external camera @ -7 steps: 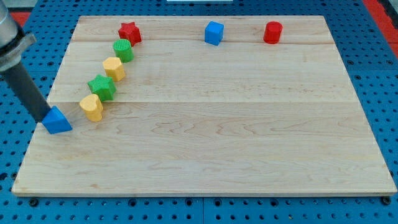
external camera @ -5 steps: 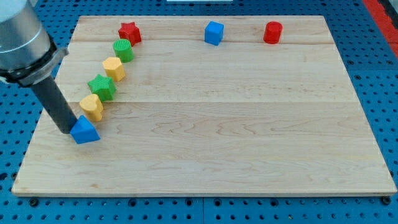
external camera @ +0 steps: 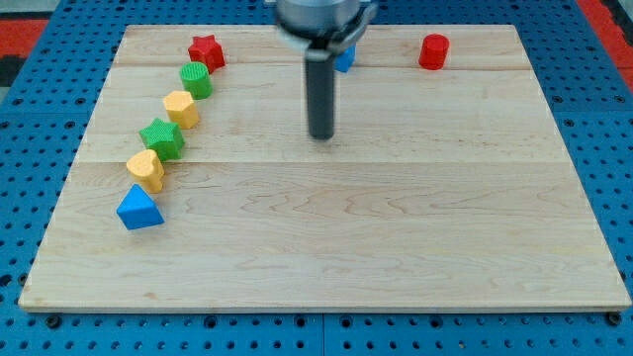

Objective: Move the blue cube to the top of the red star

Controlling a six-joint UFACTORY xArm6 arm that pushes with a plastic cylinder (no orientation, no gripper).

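The blue cube (external camera: pixel 346 59) sits near the view's top centre of the wooden board (external camera: pixel 396 227), mostly hidden behind my rod. The red star (external camera: pixel 206 50) lies at the top left, well left of the cube. My tip (external camera: pixel 320 136) rests on the board below the blue cube, a short gap from it and far right of the red star.
A row runs down-left from the red star: green cylinder (external camera: pixel 196 79), yellow block (external camera: pixel 181 107), green star (external camera: pixel 161 137), yellow heart (external camera: pixel 146 170), blue triangle (external camera: pixel 138 209). A red cylinder (external camera: pixel 433 50) stands at the top right.
My rod has swept from the board's left edge, beside the blue triangle, to the centre below the blue cube. The blue triangle was pushed right and down, and now stays put.
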